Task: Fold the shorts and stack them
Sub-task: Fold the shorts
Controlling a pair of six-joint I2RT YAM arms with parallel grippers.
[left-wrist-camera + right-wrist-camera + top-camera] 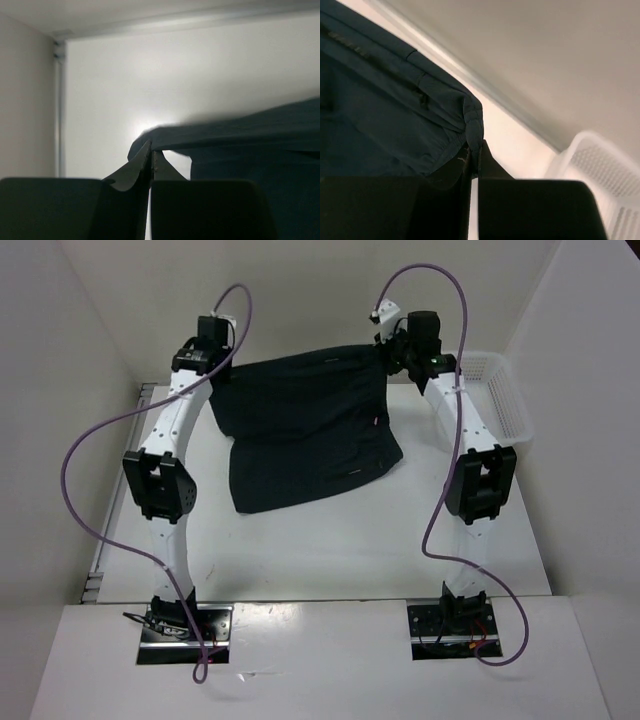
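Left gripper (151,161) and right gripper (475,156) each pinch a far corner of the shorts (300,430) — advise drawing both level, evenly taut, toward the near edge of the worktop (330,540).

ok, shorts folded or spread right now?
Spread, not folded: shorts pinched at far corners by left gripper and right gripper; rest lies on table.

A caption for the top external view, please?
Left claw and right claw grip black thin fabric shorts beside white mesh basket.

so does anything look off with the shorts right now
Slightly: the shorts hang from the left gripper and right gripper, but the lower part lies skewed on the table, near hem slanting.
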